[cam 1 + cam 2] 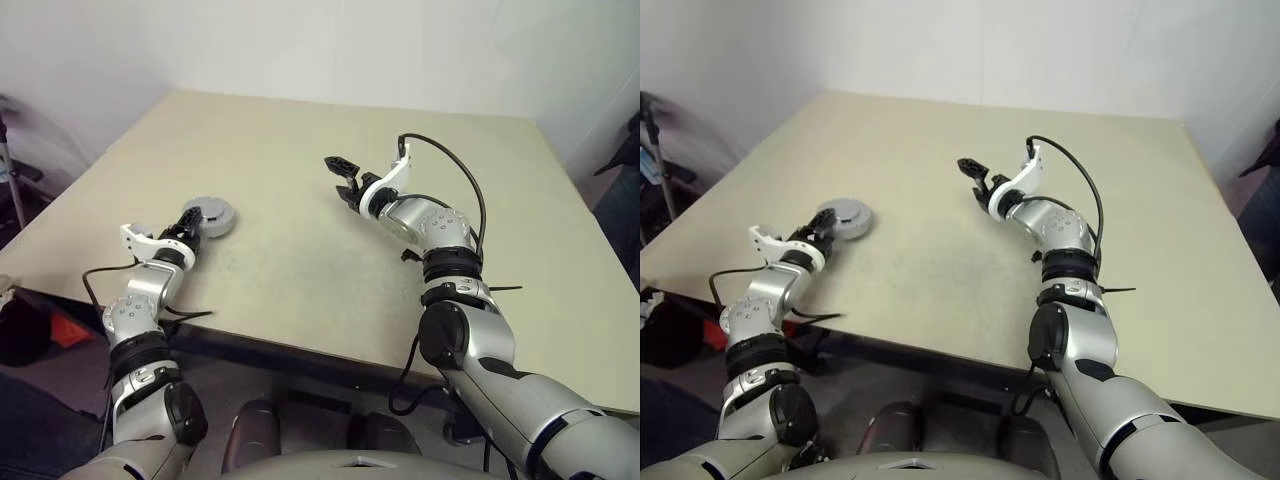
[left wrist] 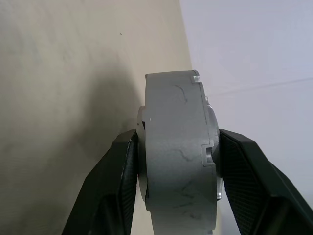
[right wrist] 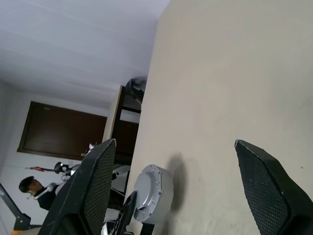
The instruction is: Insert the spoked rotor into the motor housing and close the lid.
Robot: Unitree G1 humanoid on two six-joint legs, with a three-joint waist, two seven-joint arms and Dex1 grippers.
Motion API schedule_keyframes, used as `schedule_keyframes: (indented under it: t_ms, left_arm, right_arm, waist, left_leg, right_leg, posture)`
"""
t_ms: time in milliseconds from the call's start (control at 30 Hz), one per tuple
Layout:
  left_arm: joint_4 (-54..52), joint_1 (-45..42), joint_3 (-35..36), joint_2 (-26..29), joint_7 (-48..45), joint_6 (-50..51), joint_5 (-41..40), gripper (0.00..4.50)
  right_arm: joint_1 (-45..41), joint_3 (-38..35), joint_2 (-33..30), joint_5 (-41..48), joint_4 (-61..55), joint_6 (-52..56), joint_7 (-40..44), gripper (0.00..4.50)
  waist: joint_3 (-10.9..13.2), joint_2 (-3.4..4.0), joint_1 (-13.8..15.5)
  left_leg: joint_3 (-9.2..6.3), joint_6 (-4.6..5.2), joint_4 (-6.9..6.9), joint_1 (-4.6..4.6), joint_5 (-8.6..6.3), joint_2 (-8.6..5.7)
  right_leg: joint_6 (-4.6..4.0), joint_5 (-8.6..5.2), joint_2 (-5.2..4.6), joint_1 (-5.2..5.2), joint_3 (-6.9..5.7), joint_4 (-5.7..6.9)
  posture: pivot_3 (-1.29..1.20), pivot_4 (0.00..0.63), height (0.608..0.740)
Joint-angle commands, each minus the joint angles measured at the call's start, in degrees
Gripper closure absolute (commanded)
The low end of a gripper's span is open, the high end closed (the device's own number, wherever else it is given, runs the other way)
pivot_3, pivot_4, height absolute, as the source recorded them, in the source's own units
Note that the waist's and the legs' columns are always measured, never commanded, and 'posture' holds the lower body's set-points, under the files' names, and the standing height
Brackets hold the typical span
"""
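Near the left edge of the table point(image 1: 300, 180) I have the motor housing point(image 1: 213, 217) pinched in my left end effector point(image 1: 190, 226). The wrist view shows one black finger point(image 2: 117, 191) on each flat face of the grey cylinder, jaws about half open around it. The closed grey casing hides any spokes or windings, so I cannot tell whether the spoked rotor is already inside, and from these views I cannot say whether the lid is seated. I judge the housing to be resting on, or just above, the table surface; I cannot settle which.

My right end effector point(image 1: 347, 178) hangs above the middle of the table, fingers spread wide and empty. From it, the housing lies off to the robot's left and lower, well apart; in the right wrist view it sits low between the two spread fingers point(image 3: 98, 186).

The relation I am watching: the housing's round axis runs across the left fingers, from one pad to the other, so its faces are covered and only its rim is free. The left arm is plainly the nearer one; the right would have to cross over to help.
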Motion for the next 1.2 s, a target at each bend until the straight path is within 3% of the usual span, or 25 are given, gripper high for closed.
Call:
schedule_keyframes:
  t_ms: [33,267,600,833,967,1100,1200]
  left_arm:
    - [-4.4,-0.8,-0.5,0.5,-0.7,-1.1,-0.7,2.39]
    - [-3.2,0.0,0.1,0.6,2.9,-1.0,-0.6,0.10]
    - [-7.6,5.4,0.2,-0.3,8.3,4.1,-4.7,0.04]
    - [-26.1,28.5,-6.7,-1.3,19.4,22.3,-20.0,0.04]
    - [-28.8,31.3,-11.0,3.1,18.2,24.6,-24.9,0.04]
    - [-31.8,23.3,-18.6,8.2,9.6,20.2,-14.0,0.04]
    - [-32.1,17.5,-26.3,11.3,0.5,9.7,1.7,0.04]
  right_arm:
    - [-1.7,0.3,0.1,0.2,-0.3,-0.4,0.8,0.12]
    - [-2.2,0.2,0.1,-0.1,0.7,-0.9,0.6,0.07]
    - [-1.9,0.3,0.1,-1.3,1.7,-1.2,0.3,0.07]
    - [-1.5,0.3,-0.3,-1.8,1.9,-0.6,0.1,0.07]
    - [-0.9,2.4,-1.0,-4.1,1.3,-1.4,1.6,0.07]
    - [2.8,11.7,-3.3,-12.1,-4.1,-8.7,10.6,0.07]
    - [8.1,22.0,-8.7,-20.4,-8.8,-17.2,23.2,0.07]
  waist:
    - [0.0,-0.01,-0.2]
    - [0.0,-0.01,-0.4]
    - [0.0,-0.03,-0.6]
    - [-0.4,0.08,-1.8]
    - [-0.7,0.42,-1.8]
    - [-0.7,0.35,-1.3]
    - [-0.6,0.00,-1.0]
  left_leg:
    - [0.00,-0.01,0.00,0.01,0.01,0.01]
    - [0.00,-0.01,0.00,0.02,0.01,0.01]
    - [0.03,0.00,0.00,0.17,-0.01,-0.01]
    - [0.11,0.16,-0.02,0.31,-0.16,-0.07]
    - [0.18,0.29,-0.06,1.15,-0.32,-0.12]
    - [0.04,0.48,-0.18,2.00,-0.43,-0.10]
    - [0.03,0.46,-0.14,1.93,-0.40,-0.10]
  right_leg:
    - [0.00,0.00,0.01,0.00,0.00,0.01]
    - [0.05,0.03,0.02,0.00,0.01,0.03]
    - [-0.01,0.00,0.02,0.04,0.10,0.06]
    - [-0.03,-0.07,0.00,0.21,0.18,-0.05]
    - [0.54,-0.49,0.00,1.09,0.20,-0.22]
    - [0.67,-0.57,0.01,2.22,0.08,-0.78]
    - [0.87,-0.60,-0.06,2.49,0.16,-0.95]
  posture:
    - [0.00,0.000,0.740]
    - [0.00,0.000,0.740]
    - [0.00,0.000,0.740]
    - [0.00,0.000,0.740]
    - [0.00,0.000,0.740]
    - [0.00,0.000,0.740]
    - [0.00,0.000,0.740]
